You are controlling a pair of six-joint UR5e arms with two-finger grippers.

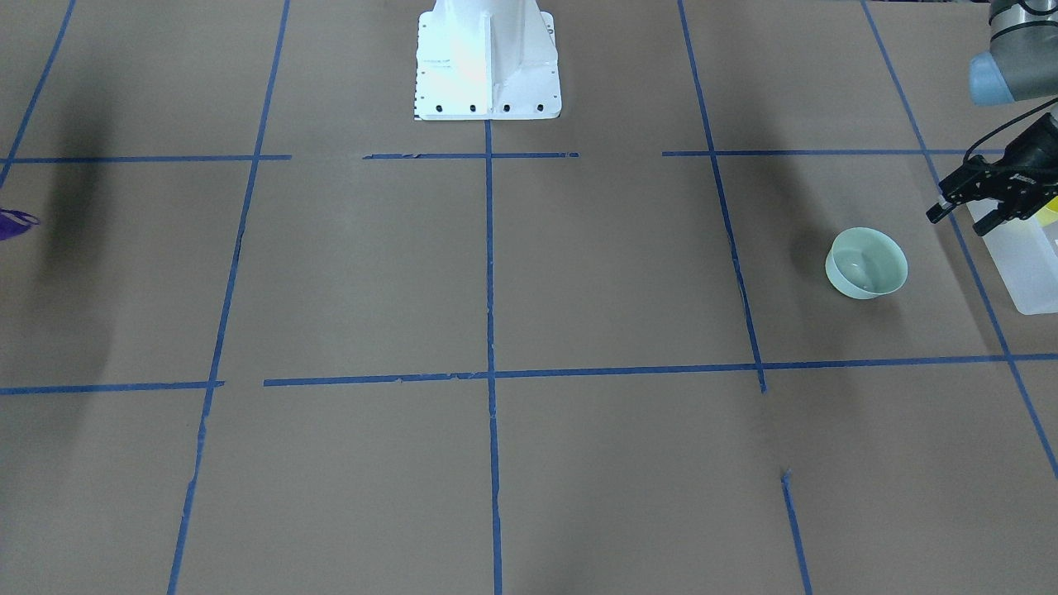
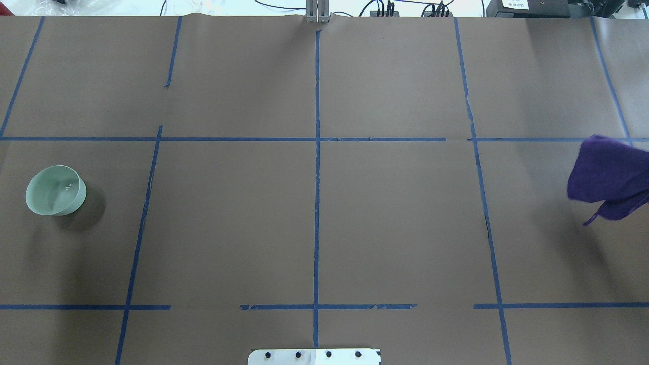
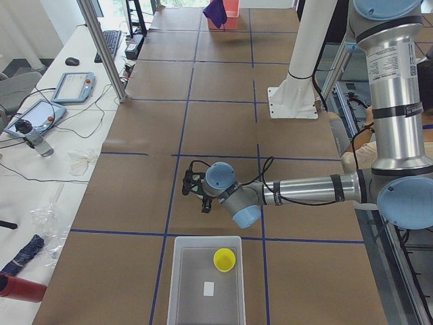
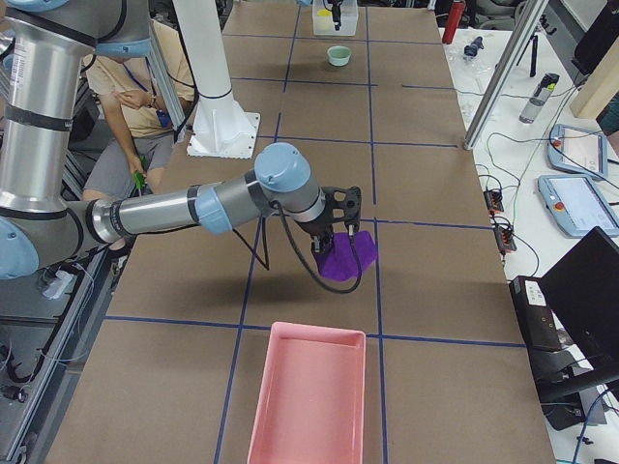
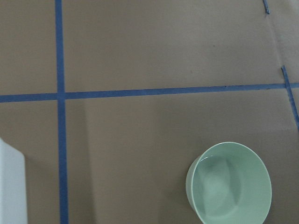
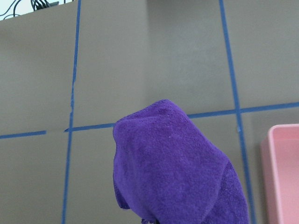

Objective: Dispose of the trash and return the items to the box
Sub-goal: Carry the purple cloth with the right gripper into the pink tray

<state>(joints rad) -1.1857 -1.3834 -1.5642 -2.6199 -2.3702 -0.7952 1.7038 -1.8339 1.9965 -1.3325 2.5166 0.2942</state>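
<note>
The yellow cup stands inside the frosted-white box at the table's left end; a bit of it shows in the front view. My left gripper is open and empty, well above the table beside the box, a short way from the pale green bowl. The bowl also shows in the left wrist view. My right gripper holds a purple cloth above the table; the cloth hides its fingers.
A pink tray lies at the table's right end, just beyond the hanging cloth. The robot's white base stands at the middle of the near edge. Blue tape lines cross the brown table.
</note>
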